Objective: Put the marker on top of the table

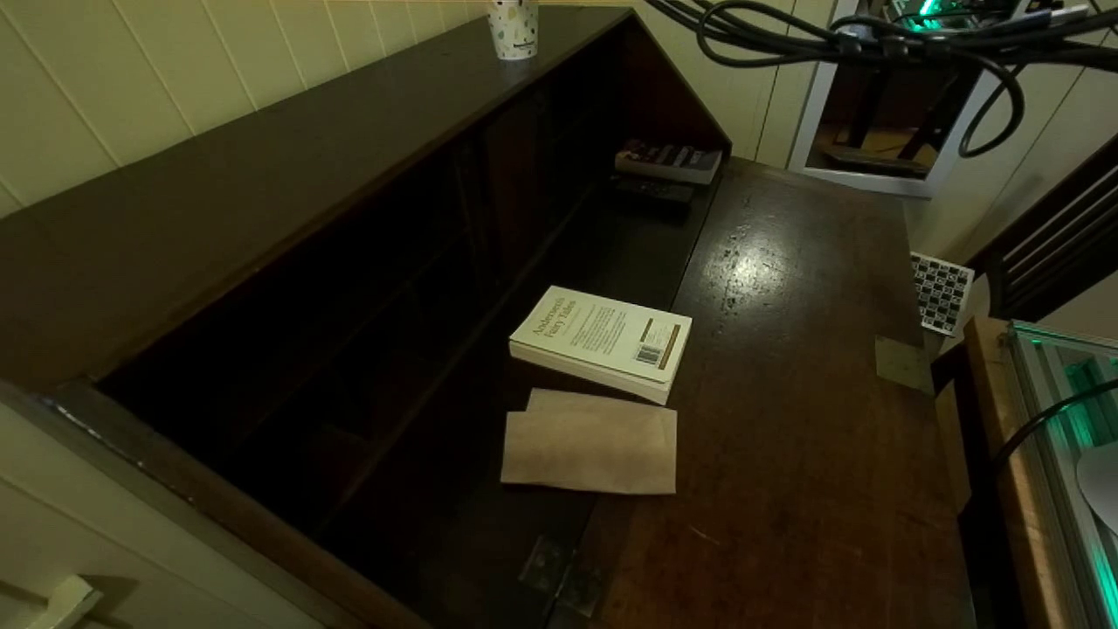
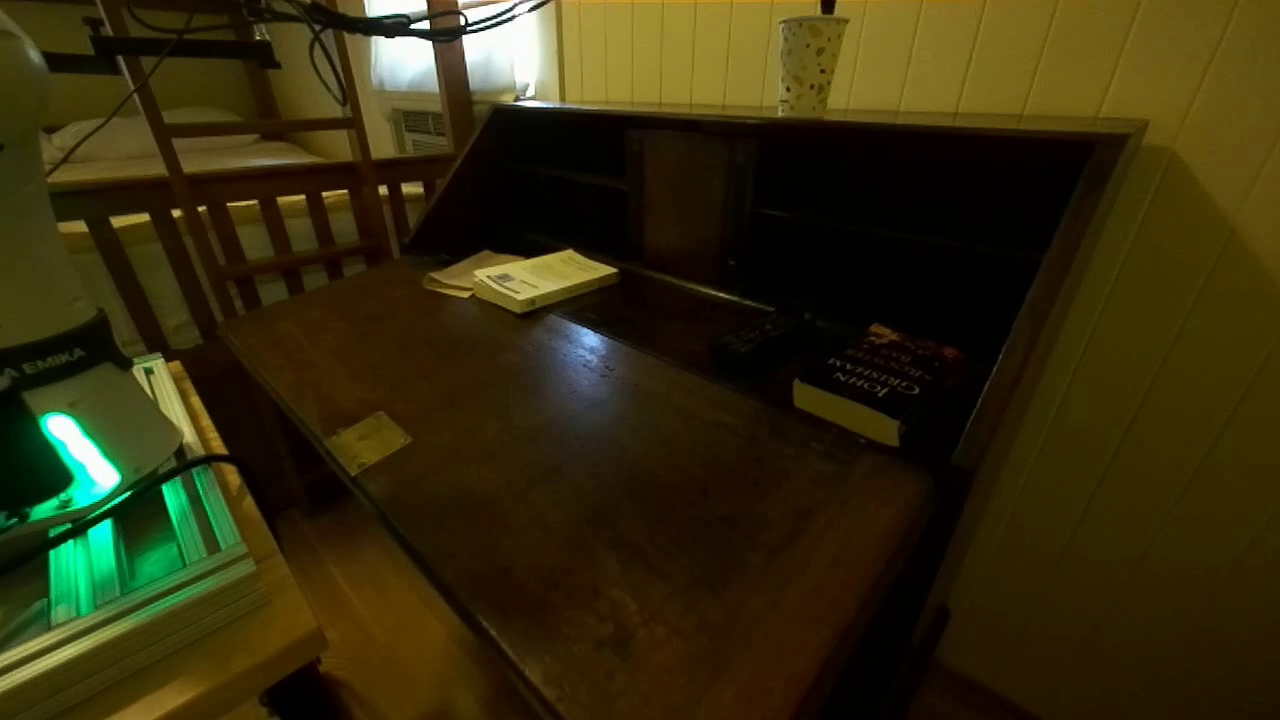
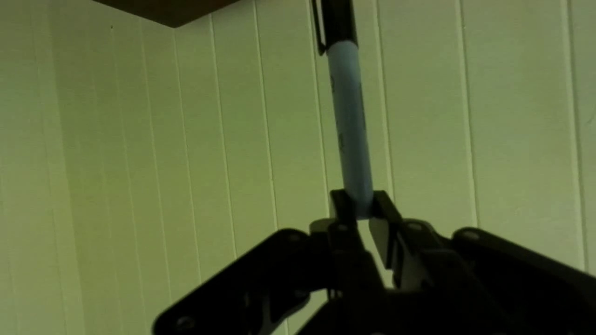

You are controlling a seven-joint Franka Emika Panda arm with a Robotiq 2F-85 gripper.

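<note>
In the wrist view my gripper is shut on the marker, pinching one end of its pale grey barrel. The marker's black cap with a clip points away from the fingers and runs out of the top of the frame. Behind it is only panelled wall, apart from a brown wooden corner at the upper left. The table, a dark brown glossy desk surface, spreads across both exterior views. Neither of those shows the gripper or the held marker clearly.
On the desk lie a white book, brown paper and a dark thick book. A speckled cup stands on the upper ledge, with an unclear dark thing above its rim. Cables hang overhead; the arm rises beside the desk.
</note>
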